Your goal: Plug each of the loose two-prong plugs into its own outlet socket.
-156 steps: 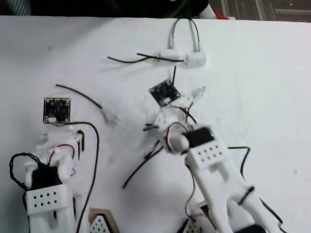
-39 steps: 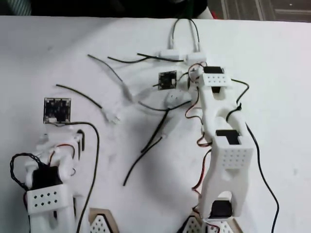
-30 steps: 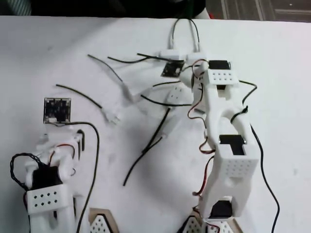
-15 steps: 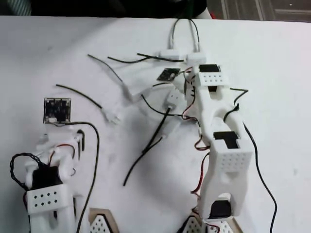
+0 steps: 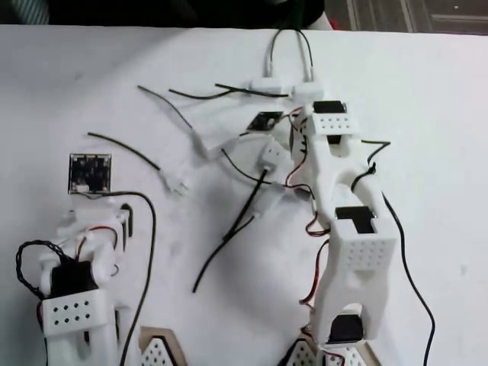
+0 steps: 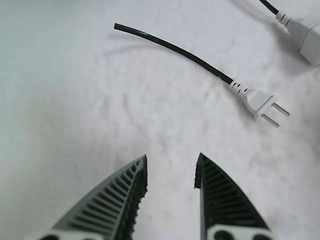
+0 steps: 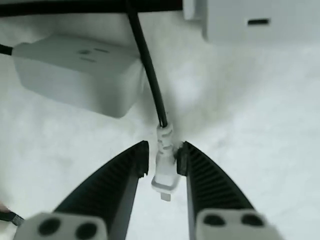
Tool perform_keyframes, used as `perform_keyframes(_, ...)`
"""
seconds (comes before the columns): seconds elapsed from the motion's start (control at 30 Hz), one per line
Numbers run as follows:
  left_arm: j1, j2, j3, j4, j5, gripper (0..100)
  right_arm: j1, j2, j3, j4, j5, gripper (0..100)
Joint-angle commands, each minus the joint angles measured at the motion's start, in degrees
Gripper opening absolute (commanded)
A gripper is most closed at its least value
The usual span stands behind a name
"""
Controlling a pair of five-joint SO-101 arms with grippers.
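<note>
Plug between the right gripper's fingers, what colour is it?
White plug, black cord; clearest in the right wrist view.

R gripper (image 7: 162, 156) has both dark ribbed fingers (image 7: 125, 180) open around a white plug (image 7: 165, 176), prong end toward the cam. Its black cord (image 7: 147, 65) runs off over the white table (image 7: 260, 110), just beside a white outlet block (image 7: 75, 72) w/ two slots. A 2nd white block (image 7: 260, 20) w/ one slot lies to the right of the cord.
</note>
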Motion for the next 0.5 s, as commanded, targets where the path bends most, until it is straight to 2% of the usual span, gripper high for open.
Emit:
perform_keyframes(0.0,0.4,-0.7,-0.3,-0.9,-0.7,17,2.1,-1.2,-0.6,0.7,3.3,9.9)
perform_keyframes(0.4,0.5,-0.7,-0.3,-0.9,-0.7,17,4.5,3.6,-0.4,-2.1,3.6,9.8)
perform_keyframes(0.47,0.5,-0.7,-0.3,-0.9,-0.7,17,4.4,4.2,-1.3,-2.2,3.6,7.2)
